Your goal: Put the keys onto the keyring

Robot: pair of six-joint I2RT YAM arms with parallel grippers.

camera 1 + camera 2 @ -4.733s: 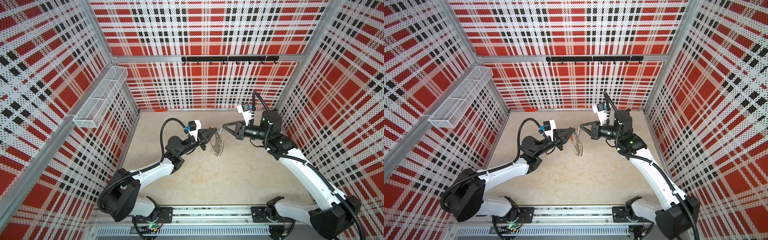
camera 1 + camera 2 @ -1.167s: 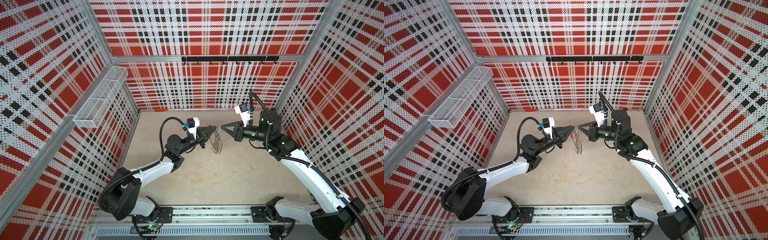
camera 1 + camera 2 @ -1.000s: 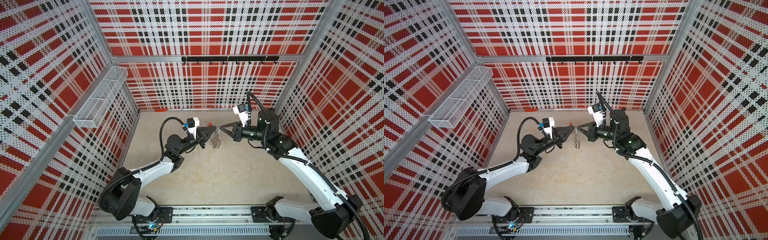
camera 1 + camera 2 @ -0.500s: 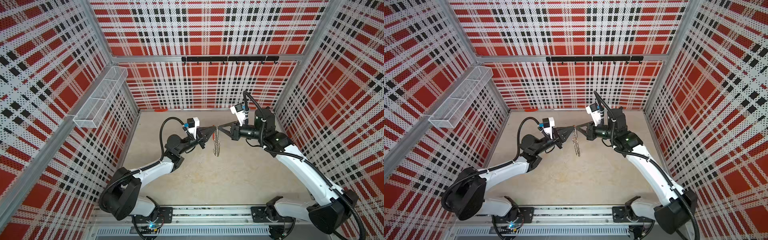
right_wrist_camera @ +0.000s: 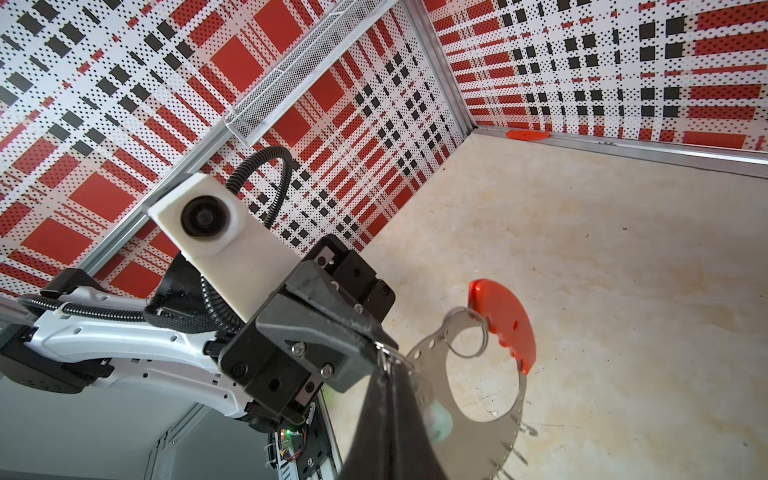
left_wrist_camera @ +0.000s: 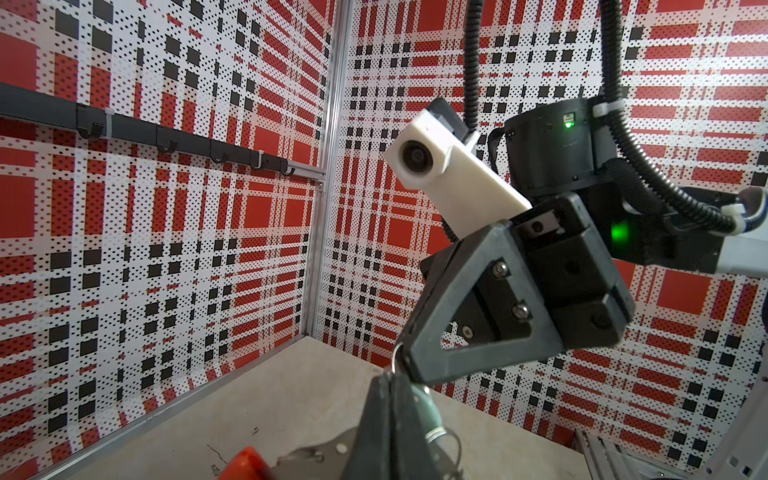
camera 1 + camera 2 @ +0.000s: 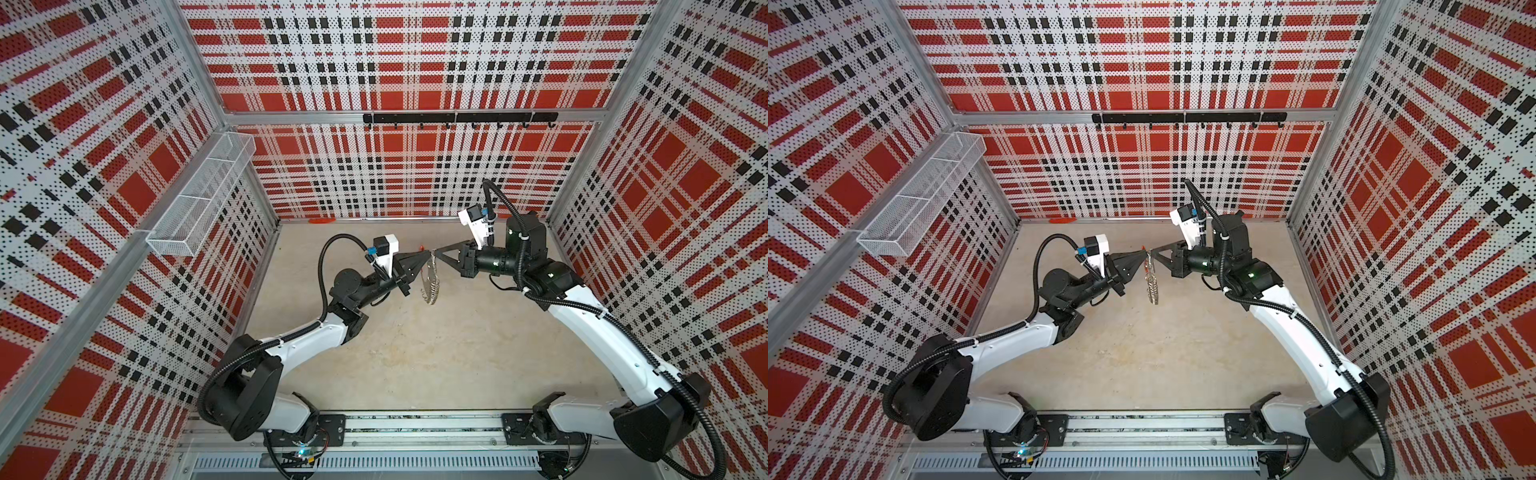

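The keyring [image 7: 430, 282] hangs edge-on above the floor between both arms, and it shows in both top views [image 7: 1152, 286]. In the right wrist view it is a grey hoop [image 5: 478, 399] with a red segment [image 5: 505, 320] and small wire loops. My left gripper [image 7: 426, 256] is shut on the hoop's top. My right gripper [image 7: 438, 252] meets it tip to tip, shut on a small wire ring of the keys. The keys' teal tag [image 5: 438, 419] lies against the hoop beside my right gripper's fingers. It also shows in the left wrist view [image 6: 426, 409]. The key's metal blade is hidden.
A white wire basket [image 7: 199, 199] hangs on the left wall. A black hook rail [image 7: 457, 118] runs across the back wall. An orange-red strip [image 7: 322, 220] lies at the foot of the back wall. The beige floor [image 7: 436, 353] lies below the arms.
The right arm has shifted slightly left toward the left gripper. The keyring has turned from a slanted face to edge-on and hangs straight down. Both grippers have stayed shut.
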